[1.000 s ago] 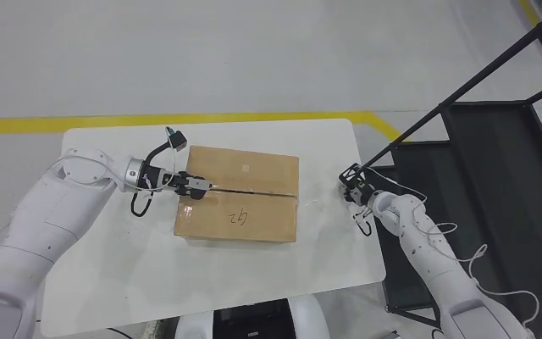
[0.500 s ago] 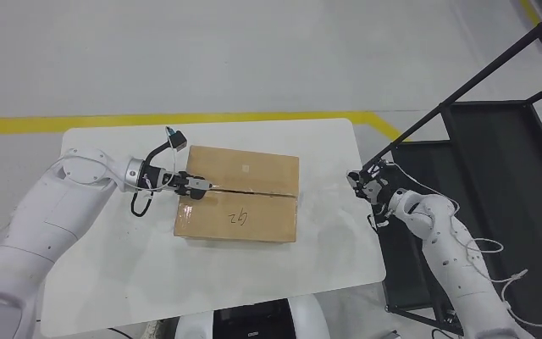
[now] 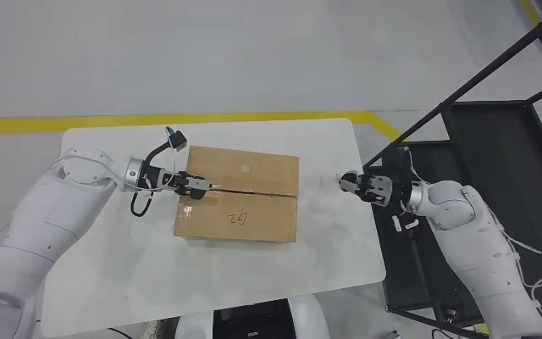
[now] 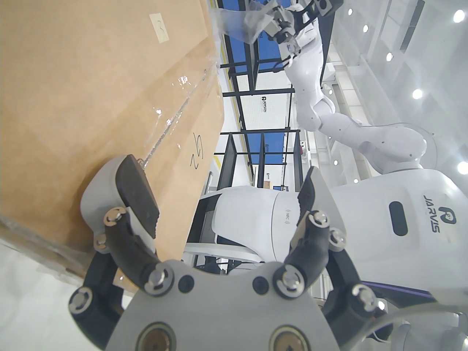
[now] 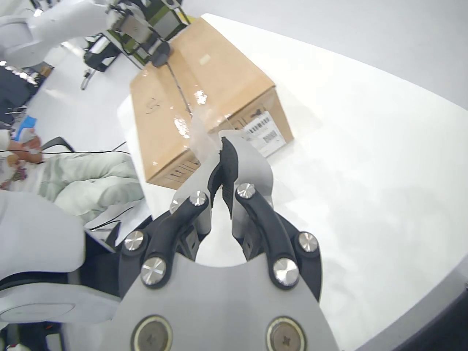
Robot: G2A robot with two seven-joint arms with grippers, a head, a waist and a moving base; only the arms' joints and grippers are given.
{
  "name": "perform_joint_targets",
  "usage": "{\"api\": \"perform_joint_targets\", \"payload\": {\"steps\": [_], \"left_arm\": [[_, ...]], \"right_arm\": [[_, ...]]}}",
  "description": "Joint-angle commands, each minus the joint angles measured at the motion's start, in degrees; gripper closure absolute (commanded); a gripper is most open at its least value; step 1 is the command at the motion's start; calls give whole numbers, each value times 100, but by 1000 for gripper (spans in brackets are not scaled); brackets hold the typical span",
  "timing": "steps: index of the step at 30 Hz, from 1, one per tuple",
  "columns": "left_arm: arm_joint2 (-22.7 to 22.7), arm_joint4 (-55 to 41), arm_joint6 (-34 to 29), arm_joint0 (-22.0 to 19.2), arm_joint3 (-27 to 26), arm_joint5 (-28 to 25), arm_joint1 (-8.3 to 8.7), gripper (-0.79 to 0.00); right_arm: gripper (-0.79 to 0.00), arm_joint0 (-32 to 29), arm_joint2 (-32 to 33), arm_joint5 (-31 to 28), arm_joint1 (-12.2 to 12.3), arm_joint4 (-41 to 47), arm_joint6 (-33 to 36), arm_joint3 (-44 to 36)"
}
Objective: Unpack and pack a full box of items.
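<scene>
A brown rectangular cardboard box (image 3: 238, 206) lies flat near the middle of a white rounded-corner table (image 3: 110, 271), its long sides running left to right, its taped centre seam (image 3: 254, 192) running the same way. The left gripper (image 3: 196, 186) sits at the box's left end over the seam, fingers spread, one pad (image 4: 137, 188) resting on the box top. The right gripper (image 3: 349, 182) hangs over the table to the right of the box, apart from it, pinching a clear plastic tape strip (image 5: 201, 136) that trails toward the box's right end. A black metal rack (image 3: 483, 144) stands just beside the table's right edge; a yellow floor line (image 3: 102, 124) runs behind the table
</scene>
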Motion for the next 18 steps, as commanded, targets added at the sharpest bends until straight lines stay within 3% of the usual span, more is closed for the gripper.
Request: {"api": "perform_joint_targets", "payload": {"steps": [1,9,18], "left_arm": [[0,0,0,0,0,0,0,-785],[-110,176,228,167,-225,141,23,-785],[-344,388,263,312,-401,252,65,-785]], "right_arm": [[0,11,-201,10,181,675,-20,-85],[0,318,-985,210,921,1980,180,-505],[0,1338,-2013,283,1249,2448,253,-577]]}}
